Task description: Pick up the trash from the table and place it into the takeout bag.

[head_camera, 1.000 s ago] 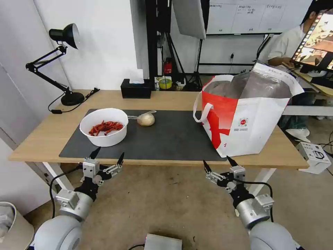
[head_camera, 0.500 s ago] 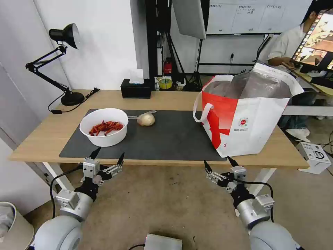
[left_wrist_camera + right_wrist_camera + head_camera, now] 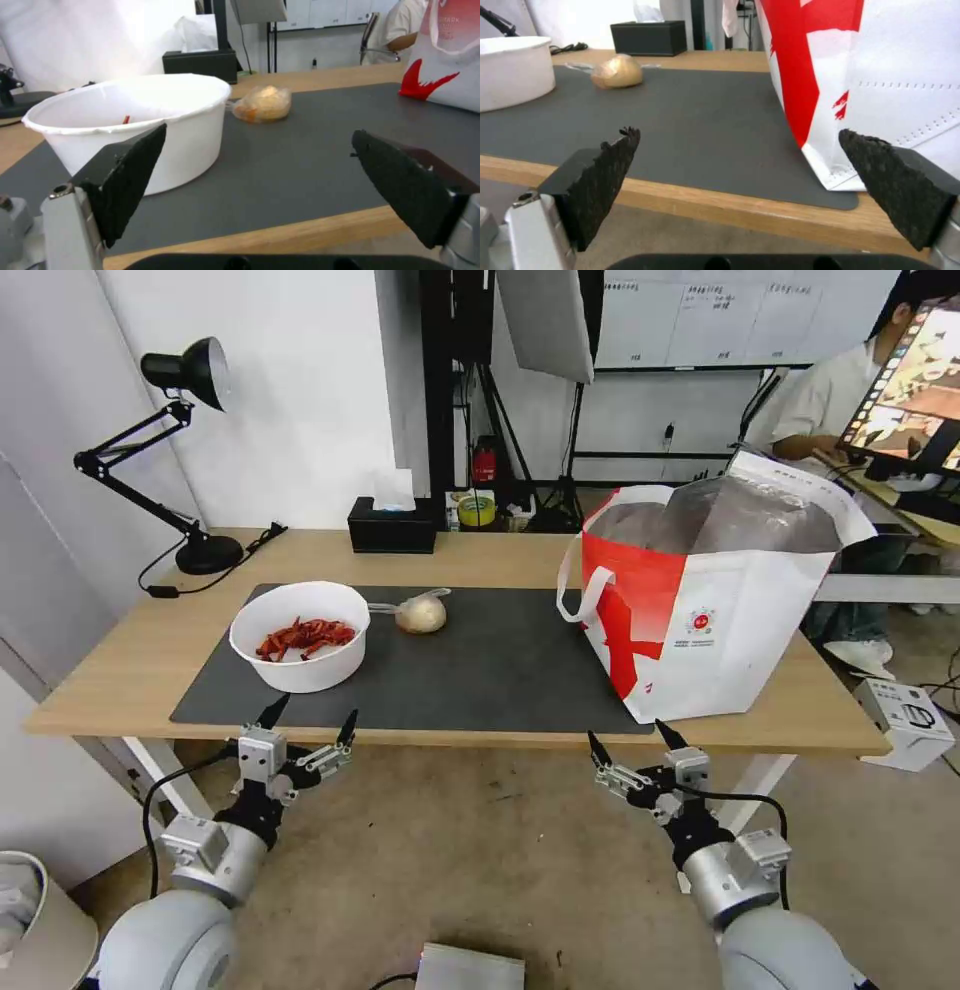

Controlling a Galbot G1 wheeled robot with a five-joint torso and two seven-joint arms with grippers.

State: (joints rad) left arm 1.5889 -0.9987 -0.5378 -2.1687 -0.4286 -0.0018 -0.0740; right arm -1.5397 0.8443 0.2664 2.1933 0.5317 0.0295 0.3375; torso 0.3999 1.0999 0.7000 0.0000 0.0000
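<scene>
Two pieces of trash lie on the dark mat of the table (image 3: 480,560). One is a white round bowl (image 3: 299,648) (image 3: 135,123) (image 3: 510,71) holding red scraps, at the mat's left. Beside it sits a clear bag with a pale lump (image 3: 420,613) (image 3: 262,104) (image 3: 617,76). The takeout bag (image 3: 715,600) (image 3: 880,75), white and red with foil lining, stands open on the table's right. My left gripper (image 3: 310,722) (image 3: 257,165) hangs open just before the table's front edge, in front of the bowl. My right gripper (image 3: 630,744) (image 3: 740,168) is open and empty too, below the takeout bag's near corner.
A black tissue box (image 3: 392,526) stands at the back edge and a black desk lamp (image 3: 185,450) at the back left. A person sits at a monitor (image 3: 905,390) behind the bag. A grey bin (image 3: 35,920) stands on the floor at left.
</scene>
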